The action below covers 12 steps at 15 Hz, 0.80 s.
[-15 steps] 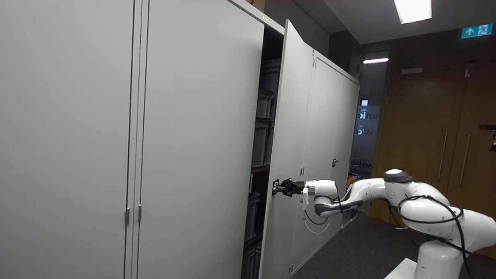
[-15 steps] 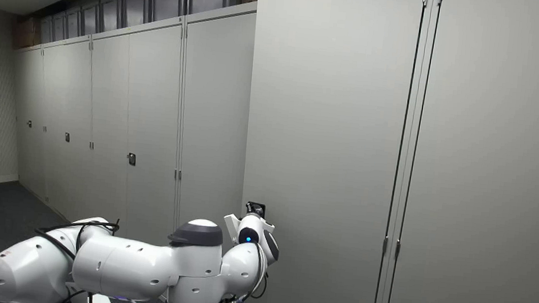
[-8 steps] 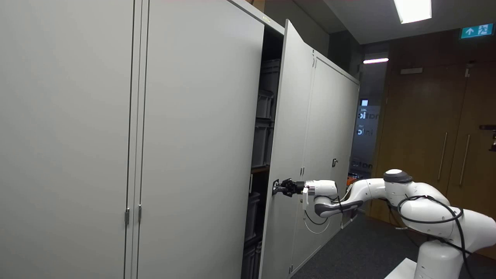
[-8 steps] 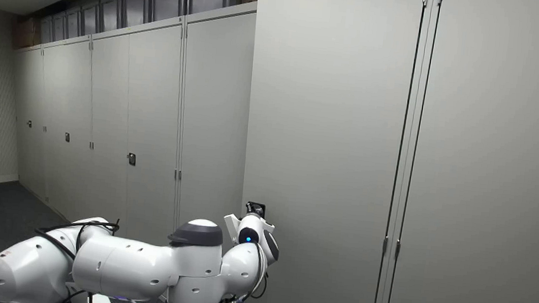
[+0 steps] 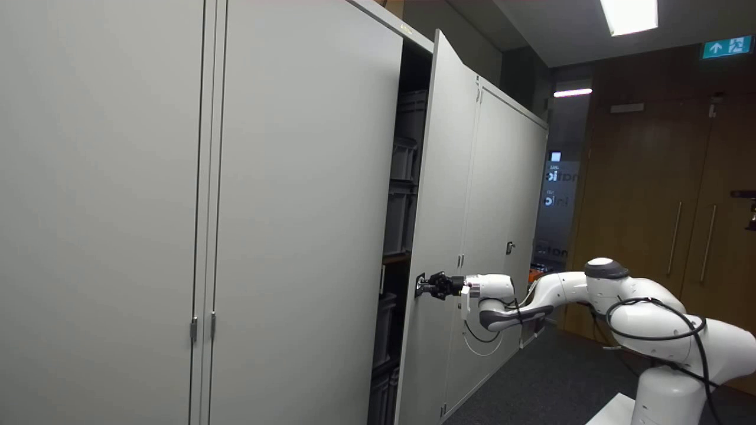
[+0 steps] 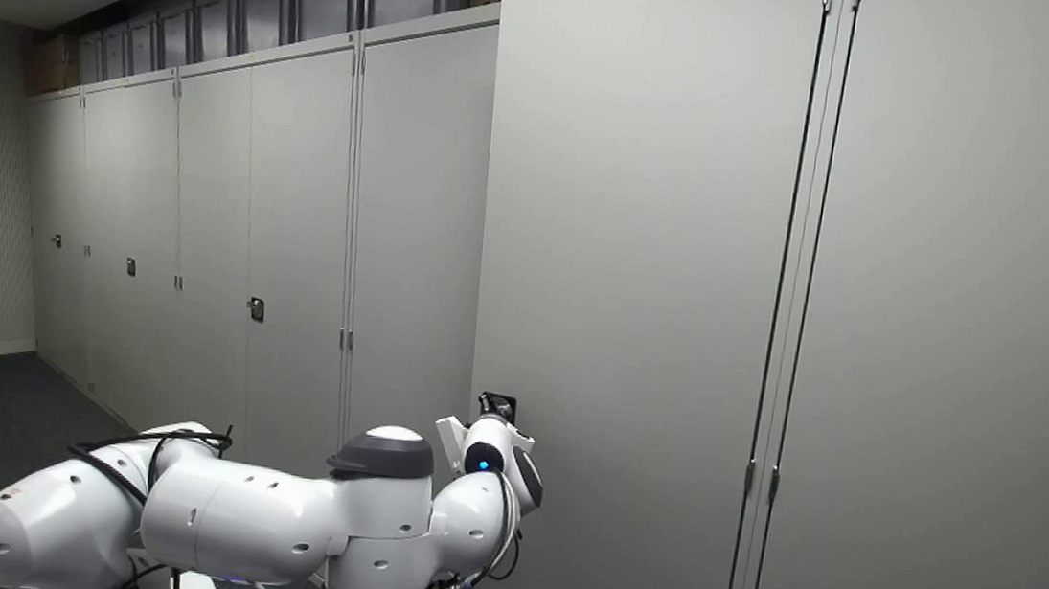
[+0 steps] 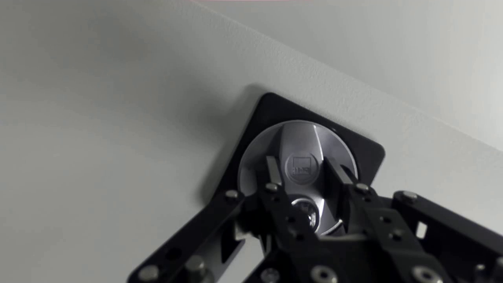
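My gripper [image 7: 301,169] is at a silver turn handle [image 7: 300,135] on a black square plate [image 7: 271,106] near a door's edge. Its two fingers [image 7: 274,169] stand on either side of the handle's raised middle bar and appear to press on it. A round lock shows below, partly behind a finger. In an exterior view the gripper [image 5: 422,285] is against the pale grey cabinet door [image 5: 443,195], which stands partly open. In an exterior view the gripper [image 6: 496,405] is mostly hidden by the wrist, at the left edge of that door [image 6: 637,228].
Grey bins [image 5: 397,218] sit on shelves inside the cabinet, seen through the gap. A closed door [image 5: 307,206] is beside the gap. More cabinets [image 6: 292,214] run along the wall. The white arm [image 5: 638,313] stands in front, with loose cables. Wooden doors [image 5: 644,206] are behind.
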Motion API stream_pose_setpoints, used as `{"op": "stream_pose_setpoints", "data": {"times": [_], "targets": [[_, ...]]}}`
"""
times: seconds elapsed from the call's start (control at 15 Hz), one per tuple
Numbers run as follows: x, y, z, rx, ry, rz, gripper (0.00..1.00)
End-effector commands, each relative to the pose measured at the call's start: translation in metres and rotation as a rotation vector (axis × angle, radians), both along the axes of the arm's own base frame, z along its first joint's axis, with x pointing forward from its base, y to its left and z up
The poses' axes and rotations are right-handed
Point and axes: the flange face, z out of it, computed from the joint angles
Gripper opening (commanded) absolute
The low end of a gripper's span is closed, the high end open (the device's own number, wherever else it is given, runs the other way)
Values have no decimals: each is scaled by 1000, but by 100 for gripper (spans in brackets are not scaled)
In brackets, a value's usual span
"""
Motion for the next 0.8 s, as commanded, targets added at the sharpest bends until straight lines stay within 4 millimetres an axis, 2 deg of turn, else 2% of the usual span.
{"op": "stream_pose_setpoints", "data": {"times": [0.0, 0.53, 0.73], "targets": [[0, 0, 0, 5, 1, -1, 8], [2, -5, 4, 37, 6, -5, 8], [-4, 1, 8, 63, 21, 8, 8]]}}
